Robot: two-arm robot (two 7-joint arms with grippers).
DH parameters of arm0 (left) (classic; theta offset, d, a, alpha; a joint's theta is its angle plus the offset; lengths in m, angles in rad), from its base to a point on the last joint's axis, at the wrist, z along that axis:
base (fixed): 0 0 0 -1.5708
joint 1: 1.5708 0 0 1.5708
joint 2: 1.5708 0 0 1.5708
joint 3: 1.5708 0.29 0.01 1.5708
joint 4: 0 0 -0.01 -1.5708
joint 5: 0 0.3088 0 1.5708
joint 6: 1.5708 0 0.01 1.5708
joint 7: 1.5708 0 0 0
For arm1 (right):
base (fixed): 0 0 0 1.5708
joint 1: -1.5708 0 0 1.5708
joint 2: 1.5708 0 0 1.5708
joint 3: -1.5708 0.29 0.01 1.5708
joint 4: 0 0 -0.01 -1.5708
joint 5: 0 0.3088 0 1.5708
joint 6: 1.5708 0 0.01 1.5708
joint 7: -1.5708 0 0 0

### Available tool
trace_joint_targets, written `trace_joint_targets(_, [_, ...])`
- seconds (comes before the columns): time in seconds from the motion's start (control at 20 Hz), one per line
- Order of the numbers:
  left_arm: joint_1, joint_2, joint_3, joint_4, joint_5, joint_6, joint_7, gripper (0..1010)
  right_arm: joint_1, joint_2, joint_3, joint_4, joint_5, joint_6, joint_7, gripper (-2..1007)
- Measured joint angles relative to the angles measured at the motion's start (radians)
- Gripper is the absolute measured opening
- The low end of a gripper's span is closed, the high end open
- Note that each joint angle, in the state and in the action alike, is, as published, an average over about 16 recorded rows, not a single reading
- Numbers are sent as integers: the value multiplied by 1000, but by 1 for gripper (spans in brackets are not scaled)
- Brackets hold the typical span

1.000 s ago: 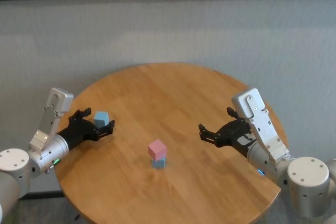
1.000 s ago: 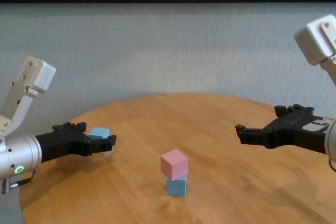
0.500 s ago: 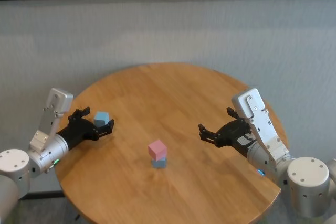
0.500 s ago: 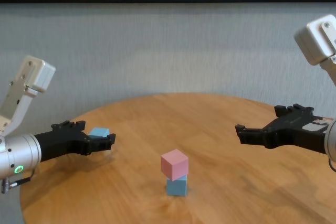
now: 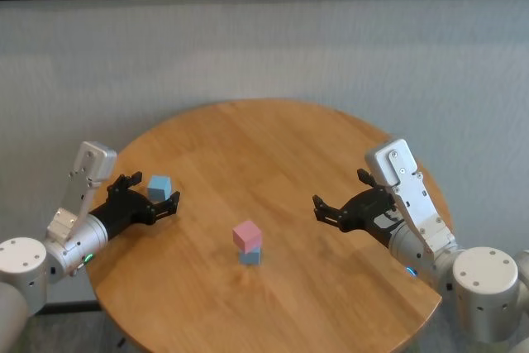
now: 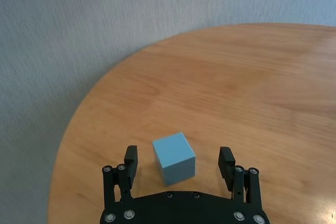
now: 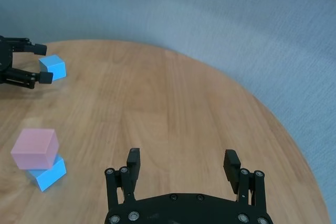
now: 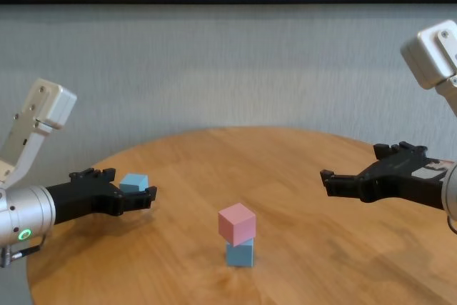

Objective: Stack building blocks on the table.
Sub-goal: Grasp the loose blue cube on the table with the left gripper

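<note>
A light blue block (image 5: 159, 187) (image 6: 174, 157) (image 8: 134, 181) rests on the round wooden table (image 5: 273, 146) near its left edge. My left gripper (image 5: 153, 190) (image 6: 178, 154) (image 8: 130, 185) is open, with its fingers on either side of that block and a gap on both sides. Near the table's middle, a pink block (image 5: 247, 235) (image 8: 237, 222) (image 7: 35, 148) sits slightly turned on top of a second light blue block (image 5: 250, 256) (image 8: 240, 253) (image 7: 48, 173). My right gripper (image 5: 339, 191) (image 7: 182, 156) (image 8: 351, 163) hovers open and empty above the table's right side, well away from the stack.
Behind the table is a plain grey wall (image 5: 331, 47). The table's round edge (image 5: 95, 245) runs close below my left forearm. Bare wood (image 5: 273, 146) lies between the stack and both grippers and towards the back.
My left arm has sunk and shifted very slightly around the blue block. The blocks and the right arm have not moved.
</note>
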Motion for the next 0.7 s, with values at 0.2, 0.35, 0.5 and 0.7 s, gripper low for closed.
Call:
trace_joint_targets(0.2, [5, -2, -9, -7, 5, 12, 2, 1000, 0, 0, 0, 0, 0, 0, 0, 1005])
trace_joint_targets(0.35, [8, -4, -17, -16, 8, 22, 4, 1000, 0, 0, 0, 0, 0, 0, 0, 1005])
trace_joint_targets(0.5, [15, -6, -25, -33, 12, 35, 7, 1000, 0, 0, 0, 0, 0, 0, 0, 1005])
trace_joint_targets(0.7, [29, -6, -34, -66, 17, 56, 13, 1000, 0, 0, 0, 0, 0, 0, 0, 1005])
